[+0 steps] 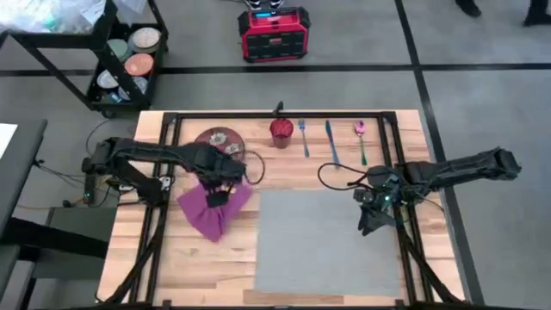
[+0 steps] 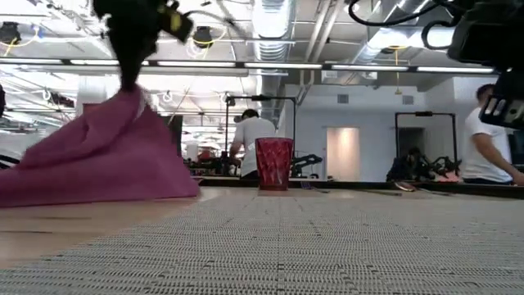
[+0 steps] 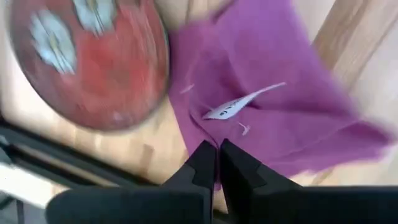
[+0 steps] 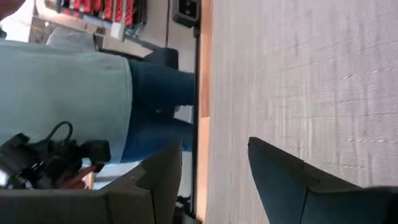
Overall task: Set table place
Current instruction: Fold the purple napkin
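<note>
Pinching the magenta napkin [image 1: 213, 209], left hand [image 1: 217, 196] has its fingers [image 3: 205, 163] closed tight on the cloth's edge and lifts it into a peak; in the low view the napkin [image 2: 98, 160] hangs from the hand with its lower part spread on the worktop [image 1: 185, 258]. Napkin lies just left of the grey placemat [image 1: 327, 245], which fills the worktop's centre-right, near the front edge. Red patterned plate [image 1: 218, 140] sits just behind the napkin, close to the left hand; wrist view shows the plate [image 3: 87, 62] beside the cloth. Red cup [image 1: 281, 132] stands behind the placemat, with a blue fork [image 1: 303, 138], a blue knife [image 1: 331, 140] and a spoon [image 1: 361, 142] in a row to its right. Right hand [image 1: 372, 215] hovers over the placemat's right part, fingers [image 4: 283, 177] spread apart, holding nothing. Person [image 2: 248, 143] stands in the room behind.
</note>
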